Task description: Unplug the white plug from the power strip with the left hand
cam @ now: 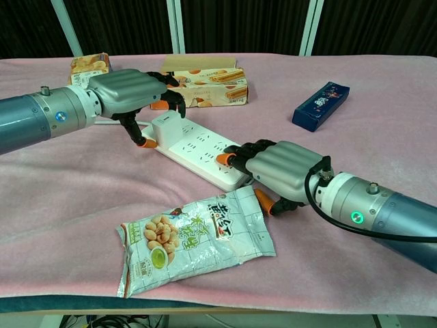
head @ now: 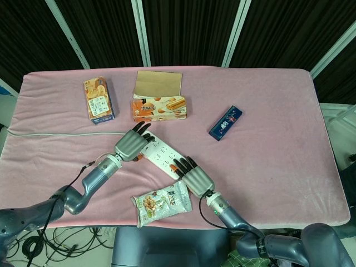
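White plastic is what matters here: the white plug (cam: 166,126) stands in the far left end of the power strip (cam: 198,152), which lies aslant in the middle of the pink-covered worktop (cam: 382,157). The left hand (cam: 133,93) arches over that end, thumb down on the near side of the plug and fingers curled over its far side, just about touching it; whether they truly pinch it I cannot tell. The right hand (cam: 276,167) lies on the near right end of the strip, fingers together and pressing down on it, thumb tucked beneath.

Likely troubles, as I judge them: if the left hand's hold is shallow, its tips may slide off the smooth plug when it pulls. A slanted pull could jam the prongs. If the right hand eases its pressure, the whole strip may lift with the plug, and a sudden release could knock the open biscuit box (cam: 208,85) just beyond. The snack bag (cam: 194,239) sits near the right hand and could be nudged.
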Action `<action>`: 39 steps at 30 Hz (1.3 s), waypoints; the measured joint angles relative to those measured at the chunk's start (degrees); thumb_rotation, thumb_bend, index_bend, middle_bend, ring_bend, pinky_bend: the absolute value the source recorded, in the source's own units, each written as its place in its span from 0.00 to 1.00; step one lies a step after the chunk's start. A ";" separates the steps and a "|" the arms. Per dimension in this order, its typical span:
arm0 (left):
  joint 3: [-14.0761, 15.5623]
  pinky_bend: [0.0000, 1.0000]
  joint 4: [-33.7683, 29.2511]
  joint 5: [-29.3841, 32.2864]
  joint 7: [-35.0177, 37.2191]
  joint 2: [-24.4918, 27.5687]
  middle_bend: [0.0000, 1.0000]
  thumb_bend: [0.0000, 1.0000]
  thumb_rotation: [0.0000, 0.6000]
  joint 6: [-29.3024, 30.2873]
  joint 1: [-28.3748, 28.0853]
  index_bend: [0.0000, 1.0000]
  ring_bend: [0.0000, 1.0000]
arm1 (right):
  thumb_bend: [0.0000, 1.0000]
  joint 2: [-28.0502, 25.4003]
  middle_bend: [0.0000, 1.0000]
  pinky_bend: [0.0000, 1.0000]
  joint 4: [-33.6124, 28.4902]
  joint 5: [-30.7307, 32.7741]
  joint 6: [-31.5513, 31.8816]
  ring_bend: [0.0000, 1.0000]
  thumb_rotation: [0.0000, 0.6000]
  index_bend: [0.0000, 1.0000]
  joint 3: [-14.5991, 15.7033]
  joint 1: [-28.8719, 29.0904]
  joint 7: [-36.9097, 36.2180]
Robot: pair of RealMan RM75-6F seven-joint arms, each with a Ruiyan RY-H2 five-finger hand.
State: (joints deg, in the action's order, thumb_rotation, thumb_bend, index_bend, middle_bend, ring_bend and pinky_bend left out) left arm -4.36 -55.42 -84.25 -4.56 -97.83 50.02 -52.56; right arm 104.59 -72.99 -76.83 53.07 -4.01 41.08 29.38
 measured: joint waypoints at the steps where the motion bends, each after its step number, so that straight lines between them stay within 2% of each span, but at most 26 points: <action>1: 0.02 0.08 0.05 -0.05 0.11 -0.03 0.35 0.21 1.00 0.07 0.02 0.32 0.01 | 0.64 -0.08 0.00 0.06 -0.07 -0.04 0.05 0.04 1.00 0.00 0.03 -0.01 0.10; 21: -0.43 0.08 -0.56 0.06 -0.99 -0.18 0.34 0.20 1.00 0.44 -0.18 0.29 0.01 | 0.64 -1.61 0.00 0.06 -1.84 -0.07 0.65 0.04 1.00 0.00 -0.09 -0.22 0.56; 27: -0.20 0.08 -0.75 -0.23 -0.68 -0.41 0.34 0.17 1.00 0.42 -0.23 0.29 0.01 | 0.64 -1.77 0.00 0.06 -1.97 0.44 0.54 0.04 1.00 0.00 -0.12 -0.33 0.78; 39: 0.06 0.08 -1.46 -0.84 0.32 -0.43 0.36 0.17 1.00 0.35 -0.54 0.32 0.01 | 0.64 -1.64 0.00 0.06 -1.92 0.53 0.60 0.04 1.00 0.00 -0.20 -0.24 0.81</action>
State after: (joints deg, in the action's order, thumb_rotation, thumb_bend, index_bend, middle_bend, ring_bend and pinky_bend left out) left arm -4.30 -56.88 -85.09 -4.24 -98.27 50.38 -53.10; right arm 102.96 -74.91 -76.31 53.66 -4.21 40.85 30.19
